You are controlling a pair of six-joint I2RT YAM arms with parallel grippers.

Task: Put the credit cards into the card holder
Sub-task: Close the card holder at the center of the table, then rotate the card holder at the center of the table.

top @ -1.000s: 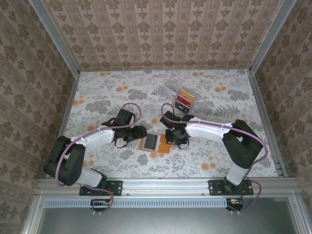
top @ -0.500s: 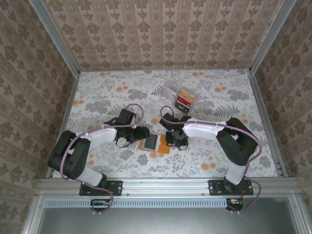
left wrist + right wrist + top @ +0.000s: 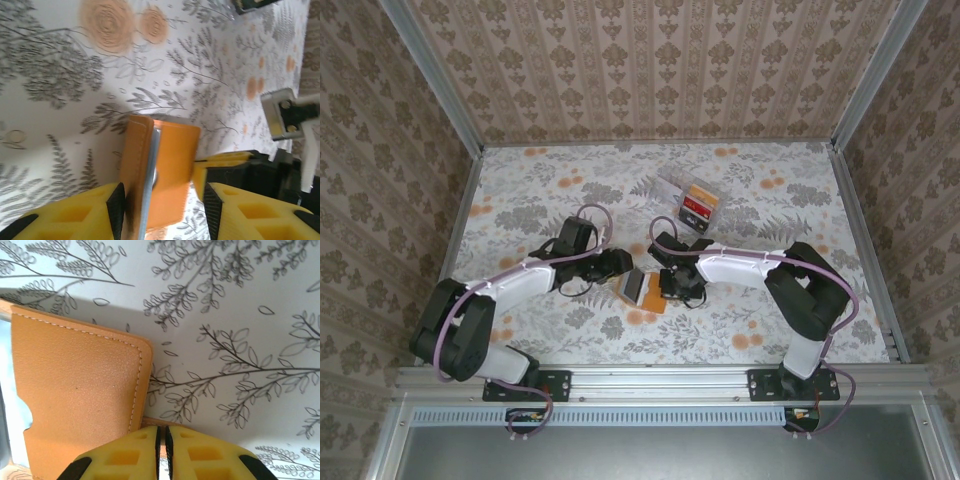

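**Half-folded card holder (image 3: pixel 638 288) at centre frame, a pincer on each side**

In the top view the left pincer (image 3: pixel 618 270) reaches in from left of centre. Its wrist camera shows the yellow jaws spread apart with the orange-tan card holder standing on edge between them. The holder's left flap sits close against the left pad, and a gap remains before the right pad. A thin grey strip (image 3: pixel 150 175) shows between the two flaps.

Just right of the holder, the right pincer (image 3: pixel 161 440) has its jaws drawn to a hairline slit. They nip a thin tan edge of the holder, low in the right wrist view.

Up and right of centre, well apart from both pincers, sits a clear box (image 3: pixel 672 183). It holds the credit cards (image 3: pixel 698 203), red and orange, with any print too small to read.

The floral table (image 3: pixel 520 200) lies open to the left, the right and the far side, up to the metal rails (image 3: pixel 460 222) at its edges.
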